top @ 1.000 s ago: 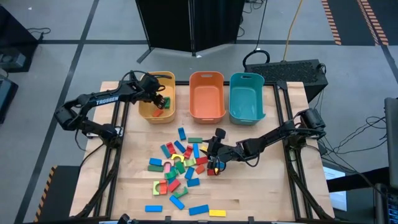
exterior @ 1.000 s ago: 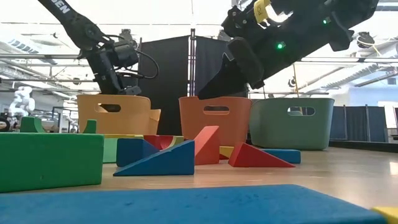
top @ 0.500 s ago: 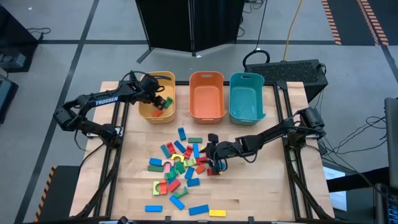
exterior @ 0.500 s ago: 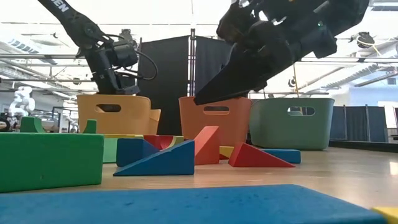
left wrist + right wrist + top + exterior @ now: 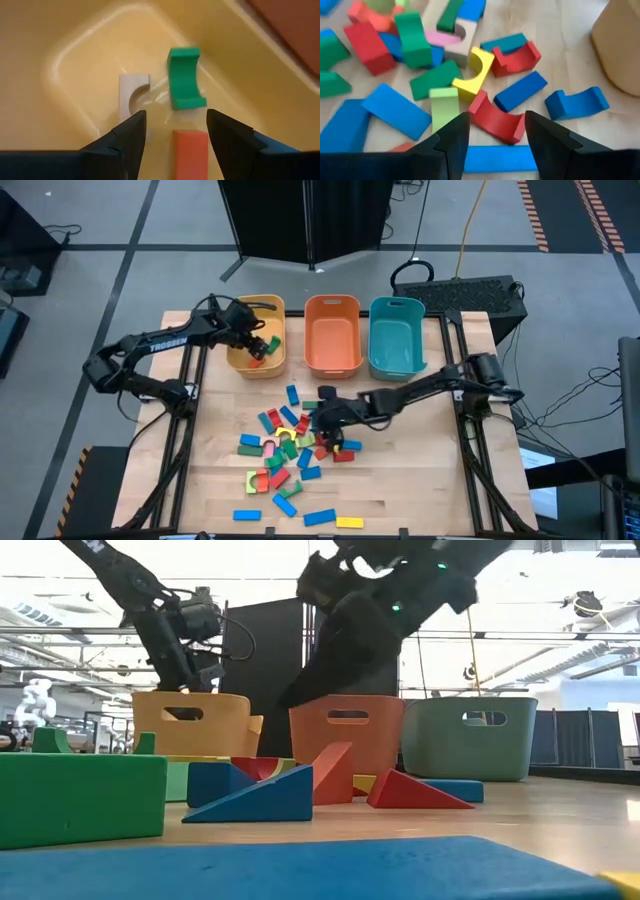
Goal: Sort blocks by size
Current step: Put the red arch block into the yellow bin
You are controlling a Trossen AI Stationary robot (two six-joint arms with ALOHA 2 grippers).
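Right gripper [image 5: 322, 423] over blocks' [image 5: 285, 448] edge

Bare table [image 5: 420, 490] lies right of the crowded blocks [image 5: 285, 445]; three bins [image 5: 332, 332] wall the far edge.

My arms are dark, the left one lettered in white. On the pale wood bench [image 5: 400, 490] the blocks [image 5: 290, 445] lie in red, blue, green, yellow and pink. Past them stand a yellow bin [image 5: 255, 365], an orange bin [image 5: 332, 365] beside it, and a teal bin [image 5: 397, 370] beyond that. Inside the yellow bin lie a green arch [image 5: 186, 78], a pale unpainted arch [image 5: 132, 95] and an orange-red bar [image 5: 190, 152].
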